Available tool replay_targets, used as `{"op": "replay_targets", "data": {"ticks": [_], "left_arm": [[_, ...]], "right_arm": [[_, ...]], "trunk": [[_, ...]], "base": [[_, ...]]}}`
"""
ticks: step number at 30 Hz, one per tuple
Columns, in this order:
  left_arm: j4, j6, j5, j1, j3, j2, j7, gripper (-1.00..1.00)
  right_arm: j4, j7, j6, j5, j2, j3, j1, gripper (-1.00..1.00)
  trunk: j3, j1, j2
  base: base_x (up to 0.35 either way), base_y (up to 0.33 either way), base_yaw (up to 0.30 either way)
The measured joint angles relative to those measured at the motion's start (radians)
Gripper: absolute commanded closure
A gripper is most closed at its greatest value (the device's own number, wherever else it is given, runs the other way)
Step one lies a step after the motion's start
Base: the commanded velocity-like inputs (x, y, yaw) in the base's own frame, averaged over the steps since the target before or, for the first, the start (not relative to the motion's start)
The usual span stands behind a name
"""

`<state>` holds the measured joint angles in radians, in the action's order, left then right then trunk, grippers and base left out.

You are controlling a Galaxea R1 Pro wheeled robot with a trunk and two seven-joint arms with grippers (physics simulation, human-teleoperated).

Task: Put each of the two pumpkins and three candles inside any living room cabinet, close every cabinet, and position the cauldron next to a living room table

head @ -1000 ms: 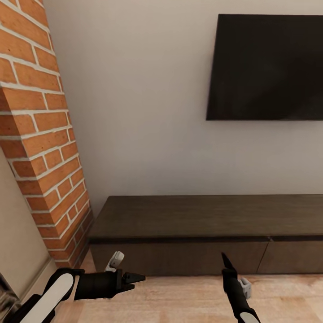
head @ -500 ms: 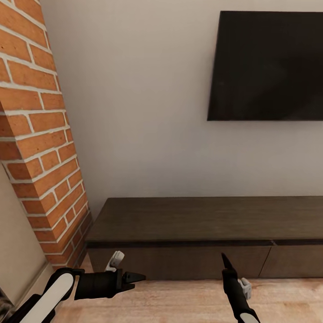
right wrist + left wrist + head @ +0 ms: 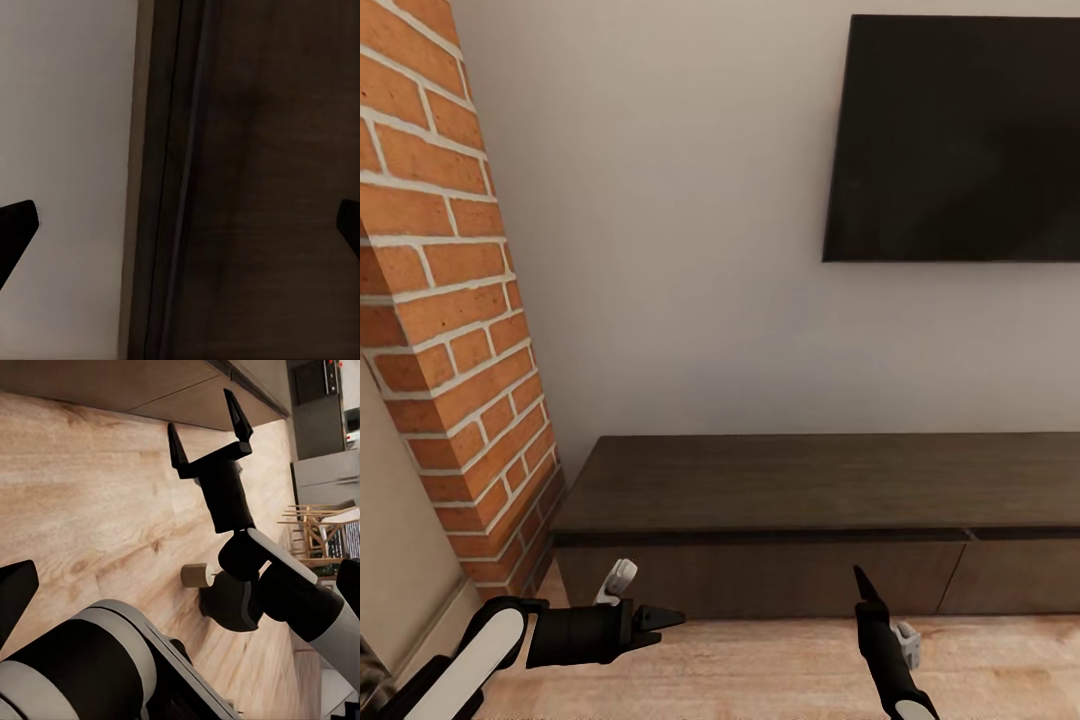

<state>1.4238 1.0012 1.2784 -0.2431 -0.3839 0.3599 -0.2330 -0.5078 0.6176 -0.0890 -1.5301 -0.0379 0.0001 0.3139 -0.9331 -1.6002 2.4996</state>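
The cabinet [image 3: 830,480] is a long low dark brown unit against the white wall, and its flat drawer fronts [image 3: 760,575] are shut. My left gripper [image 3: 668,622] hovers open above the wood floor in front of the cabinet's left end, its fingers pointing right. My right gripper [image 3: 858,578] is open and empty, pointing at the drawer front. From the left wrist camera its two spread fingers [image 3: 178,450] stand just short of the cabinet base [image 3: 150,390]. Dark cabinet wood [image 3: 262,187] sits close ahead of the right wrist camera. A candle and the cauldron stand on the floor in the left wrist view; the pumpkins, other candles and table are out of view.
A red brick column [image 3: 440,320] rises at the left, close to the cabinet's end. A black TV [image 3: 960,140] hangs on the wall above the cabinet. Pale wood floor [image 3: 760,665] lies under both arms. Dining chairs [image 3: 319,521] stand far off.
The head view has shifted slightly, so the TV and brick column sit a little differently in the picture. Both arms hold the same pose and both grippers stay open.
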Motion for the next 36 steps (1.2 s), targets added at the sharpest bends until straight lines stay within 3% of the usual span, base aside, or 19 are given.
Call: {"op": "replay_targets", "data": {"ticks": [8,11,26,36], "left_arm": [[0.0,0.0,0.0,0.0,0.0,0.0,0.0,-1.0],[0.0,0.0,0.0,0.0,0.0,0.0,0.0,-1.0],[0.0,0.0,0.0,0.0,-0.001,0.0,0.0,-1.0],[0.002,0.0,0.002,0.0,-0.001,0.0,0.0,-1.0]], "right_arm": [[-0.001,0.051,0.001,0.0,0.0,0.001,0.0,-1.0],[0.001,0.075,0.001,0.0,0.0,0.001,0.0,-1.0],[0.0,0.084,0.002,0.0,0.001,0.003,0.0,-1.0],[-0.001,0.085,0.002,0.0,0.001,0.003,0.0,-1.0]], "trunk": [[0.0,0.0,0.0],[-0.011,-0.001,0.001],[-0.042,-0.005,0.003],[-0.043,-0.005,0.003]], "base": [[0.0,0.0,0.0],[0.0,0.0,0.0],[0.0,0.0,0.0],[0.067,0.0,0.0]]}}
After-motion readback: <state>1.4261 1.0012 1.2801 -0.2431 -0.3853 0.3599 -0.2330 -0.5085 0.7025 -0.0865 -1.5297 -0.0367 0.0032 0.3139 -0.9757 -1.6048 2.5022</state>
